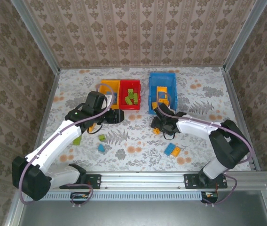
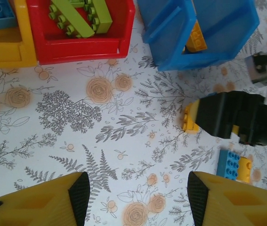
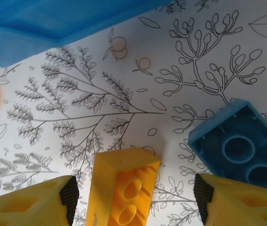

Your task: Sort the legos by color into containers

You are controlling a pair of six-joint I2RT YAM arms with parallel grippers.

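Lighting bright, even and diffuse from above, no glare. Shadows soft and faint, e.g. a pale one just beyond the yellow brick [image 3: 121,188] in the right wrist view. Blue bin [image 3: 53,23] there is blurred, out of focus. Left wrist view sharp mid-frame, washed out at right edge.

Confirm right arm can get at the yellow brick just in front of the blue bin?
Probably yes. The right gripper is open with the yellow brick between its fingers, gaps on both sides. The upturned blue brick beside it might get nudged.
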